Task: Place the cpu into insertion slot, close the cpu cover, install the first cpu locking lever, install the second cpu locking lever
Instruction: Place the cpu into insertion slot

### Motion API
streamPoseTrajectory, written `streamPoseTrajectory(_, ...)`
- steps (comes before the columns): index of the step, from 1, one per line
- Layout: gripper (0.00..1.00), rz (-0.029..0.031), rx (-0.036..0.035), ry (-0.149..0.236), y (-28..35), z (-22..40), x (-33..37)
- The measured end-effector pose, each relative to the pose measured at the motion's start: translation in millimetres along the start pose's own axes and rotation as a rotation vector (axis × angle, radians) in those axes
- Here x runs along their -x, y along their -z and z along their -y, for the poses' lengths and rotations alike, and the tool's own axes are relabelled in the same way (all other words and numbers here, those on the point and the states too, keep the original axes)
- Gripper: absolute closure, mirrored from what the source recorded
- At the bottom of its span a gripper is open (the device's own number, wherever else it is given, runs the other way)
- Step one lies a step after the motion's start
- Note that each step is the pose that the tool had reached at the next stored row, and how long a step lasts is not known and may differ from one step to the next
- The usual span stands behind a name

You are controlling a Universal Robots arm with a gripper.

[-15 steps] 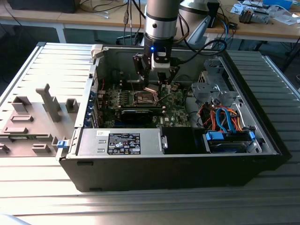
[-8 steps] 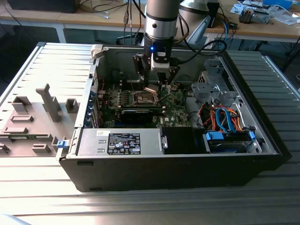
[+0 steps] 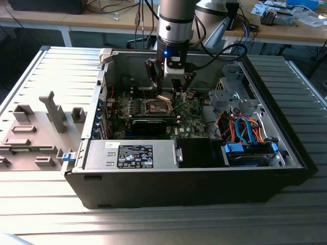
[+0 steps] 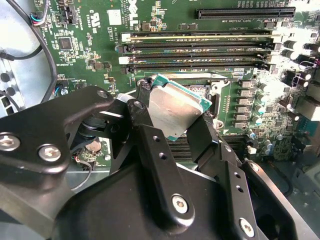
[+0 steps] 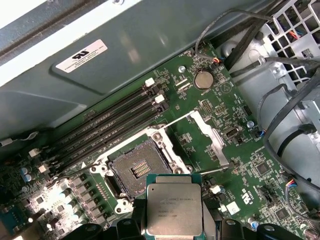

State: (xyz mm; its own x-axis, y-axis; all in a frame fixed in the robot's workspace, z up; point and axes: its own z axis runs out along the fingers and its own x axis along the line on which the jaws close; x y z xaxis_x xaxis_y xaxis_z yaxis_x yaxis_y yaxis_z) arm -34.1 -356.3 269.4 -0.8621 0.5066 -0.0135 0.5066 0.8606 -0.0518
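The jaws pinch the cpu [image 5: 174,210] by its edges, likely keeping its underside free for the slot [image 5: 137,168] just beyond.

Ribbed grey metal table [image 3: 153,224], unevenly lit. Beyond its far edge: cluttered wooden benches [image 3: 46,20] on white legs [image 3: 65,37].

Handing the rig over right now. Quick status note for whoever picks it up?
The gripper is shut on the cpu, held tilted in the air close to the insertion slot, not in it.
The insertion slot is empty, with its contacts exposed.
The cpu cover is flipped open beside the slot.
Done: cpu is in hand.
Left: cpu not seated, cover not closed, neither locking lever installed.
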Motion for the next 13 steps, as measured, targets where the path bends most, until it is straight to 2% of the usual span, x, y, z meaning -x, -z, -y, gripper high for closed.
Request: streamPoseTrajectory(13, 0.46, -0.0001, -0.001, -0.01, -0.1, 0.0, 0.0)
